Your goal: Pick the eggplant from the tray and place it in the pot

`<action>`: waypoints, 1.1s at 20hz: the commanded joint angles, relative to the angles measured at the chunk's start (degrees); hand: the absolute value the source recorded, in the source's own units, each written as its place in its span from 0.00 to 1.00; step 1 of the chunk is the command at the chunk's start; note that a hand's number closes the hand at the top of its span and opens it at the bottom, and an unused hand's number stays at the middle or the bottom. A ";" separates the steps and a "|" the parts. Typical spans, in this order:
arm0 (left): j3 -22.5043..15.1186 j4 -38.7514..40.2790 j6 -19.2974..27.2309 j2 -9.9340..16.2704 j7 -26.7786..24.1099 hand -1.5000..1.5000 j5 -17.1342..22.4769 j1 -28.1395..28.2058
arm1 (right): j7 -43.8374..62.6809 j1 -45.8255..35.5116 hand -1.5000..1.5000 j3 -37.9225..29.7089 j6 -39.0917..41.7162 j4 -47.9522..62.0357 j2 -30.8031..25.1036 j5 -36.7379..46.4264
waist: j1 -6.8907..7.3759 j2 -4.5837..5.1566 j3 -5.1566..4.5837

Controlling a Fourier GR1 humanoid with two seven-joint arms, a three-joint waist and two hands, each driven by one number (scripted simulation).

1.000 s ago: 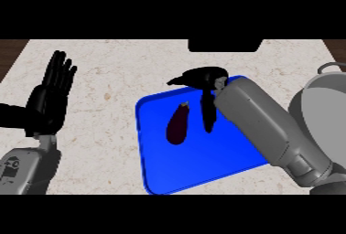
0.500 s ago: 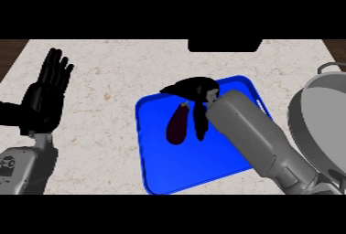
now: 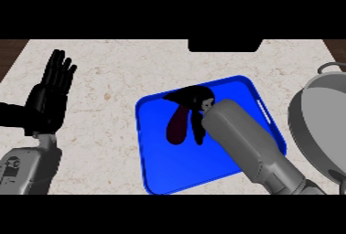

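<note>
A: Right hand (image 3: 194,98) status?
B: Fingers out over the dark purple eggplant's upper end, thumb down beside it with a gap; no grasp yet. It lies in the blue rectangular tray (image 3: 202,171).
A: Left?
B: Left hand (image 3: 51,91) open, upright. Grey metal pot (image 3: 317,123) right of tray.

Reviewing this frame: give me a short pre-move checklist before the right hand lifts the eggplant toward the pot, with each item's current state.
1. Eggplant lies on the blue tray: ok.
2. Right hand is over the eggplant's upper end, thumb reaching down beside it: ok.
3. Fingers closed round the eggplant: not yet, a gap shows between thumb and eggplant.
4. Pot stands open at the right edge, nothing seen inside: ok.
5. Left hand rests open at the left, fingers up, away from the tray: ok.
6. Counter between tray and pot free of other things: ok, as far as the forearm lets it show.
</note>
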 commanded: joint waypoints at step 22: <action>-0.07 -1.16 -0.05 -3.03 1.34 0.50 -3.40 -0.28 | -14.31 1.61 1.00 11.34 -13.32 10.19 4.03 2.25 | 1.48 0.24 0.02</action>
